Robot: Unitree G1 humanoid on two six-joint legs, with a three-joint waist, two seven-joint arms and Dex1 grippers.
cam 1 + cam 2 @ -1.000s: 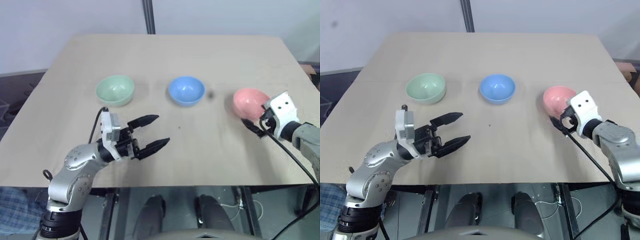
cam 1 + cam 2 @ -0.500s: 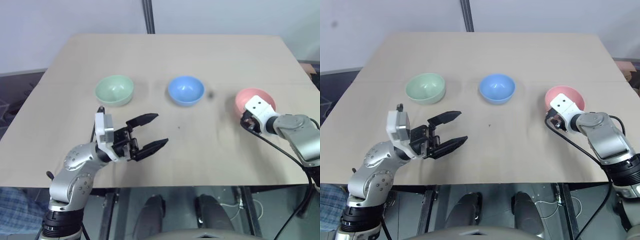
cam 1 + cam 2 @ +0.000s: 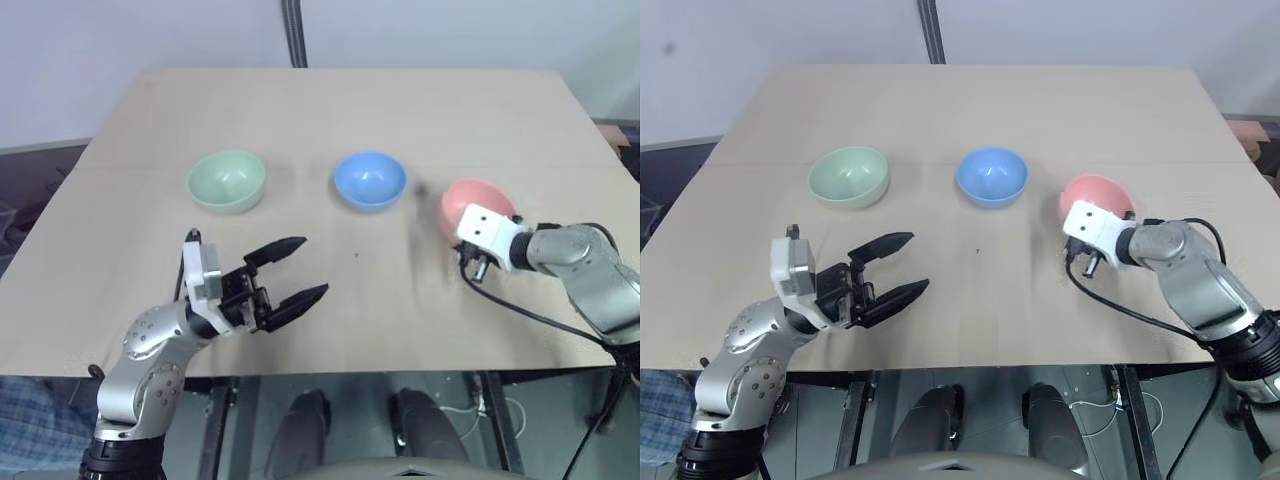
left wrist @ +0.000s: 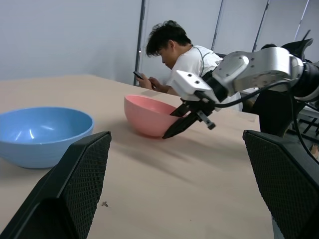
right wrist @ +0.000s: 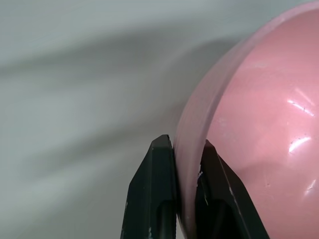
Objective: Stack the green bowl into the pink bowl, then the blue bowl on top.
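The green bowl [image 3: 227,180] sits at the table's left, the blue bowl [image 3: 370,180] in the middle, both upright and free. The pink bowl [image 3: 466,199] is to the right of the blue one, a small gap between them. My right gripper [image 5: 185,145] is shut on the pink bowl's near rim, one finger inside and one outside. In the left wrist view the pink bowl [image 4: 147,114] appears beside the blue bowl [image 4: 42,132]. My left gripper [image 3: 314,265] hovers open and empty over the front left of the table, nearer than the green bowl.
The bowls stand on a light wooden table [image 3: 350,110] whose front edge [image 3: 330,372] runs just under my arms. A person [image 4: 184,55] sits beyond the table's right side. A dark upright post [image 3: 294,32] stands behind the far edge.
My right gripper shut on the pink bowl's rim and carried it left, toward the blue bowl. The left gripper stayed open and in place.
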